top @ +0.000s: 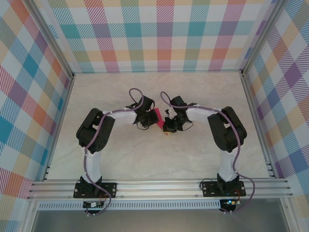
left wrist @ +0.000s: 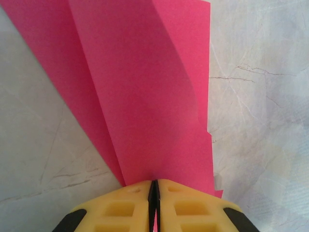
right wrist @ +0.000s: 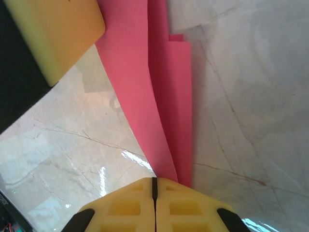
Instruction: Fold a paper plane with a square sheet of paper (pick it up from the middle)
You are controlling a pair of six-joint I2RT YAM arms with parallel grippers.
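Around you stand plaid walls point(top: 159, 34) on three sides, with an aluminium frame point(top: 159, 186) along the near edge. Nothing here crowds the work. The table point(top: 120, 159) is pale and marbled, smooth and a little glossy, so a thin sheet laid flat on it would probably be hard to get a finger under. That is likely why the fold is being worked in the grip rather than on the surface. Your left arm point(top: 96, 130) and right arm point(top: 227, 128) both bend inward and meet over the middle of the table, wrists close together, so each can hold one part of the same piece. The paper point(left wrist: 145, 87) sits between them, near the table's centre, already folded into several overlapping layers that narrow toward the jaws. Whether its far edge rests on the table cannot be told. Your left gripper point(left wrist: 153, 186) is pressed together on a wider part of those layers, and the paper fans away from it. Your right gripper point(right wrist: 154, 181) is likewise closed tight, pinching a folded edge close beside the left one's yellow fingertip point(right wrist: 53, 34). With the two grips that near, judge any pull carefully, since thin paper could tear or slip.
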